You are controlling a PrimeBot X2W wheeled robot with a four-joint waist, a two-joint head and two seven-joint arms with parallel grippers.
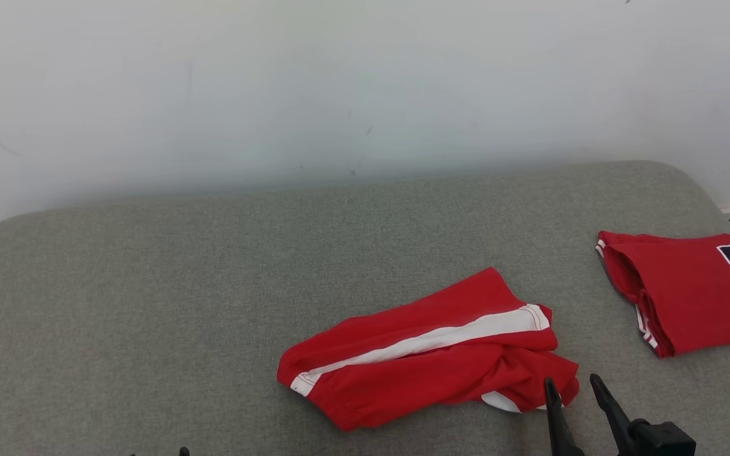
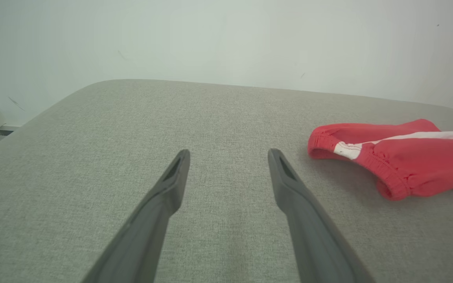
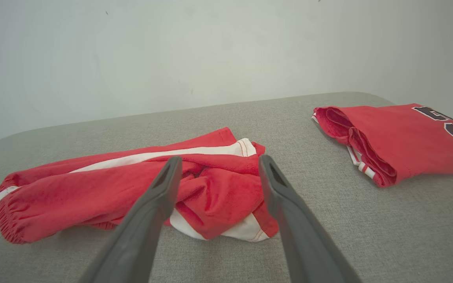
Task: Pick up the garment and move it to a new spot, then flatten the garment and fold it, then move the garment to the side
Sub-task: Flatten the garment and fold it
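Observation:
The garment (image 1: 428, 351) is a pair of red shorts with a white side stripe, lying crumpled on the grey padded table (image 1: 213, 285), right of centre. My right gripper (image 1: 574, 386) stands open just beyond the shorts' right end, at the table's near edge. In the right wrist view the garment (image 3: 132, 184) lies close ahead of my open right gripper (image 3: 218, 165), fingers apart above its bunched end. My left gripper (image 2: 228, 157) is open over bare table, with the garment (image 2: 399, 157) off to its right, apart from it.
A folded red shirt (image 1: 688, 285) with dark lettering lies at the table's right edge, also seen as the shirt (image 3: 399, 137) to the right in the right wrist view. A pale wall (image 1: 339, 82) rises behind the table. Bare fabric stretches across the table's left half.

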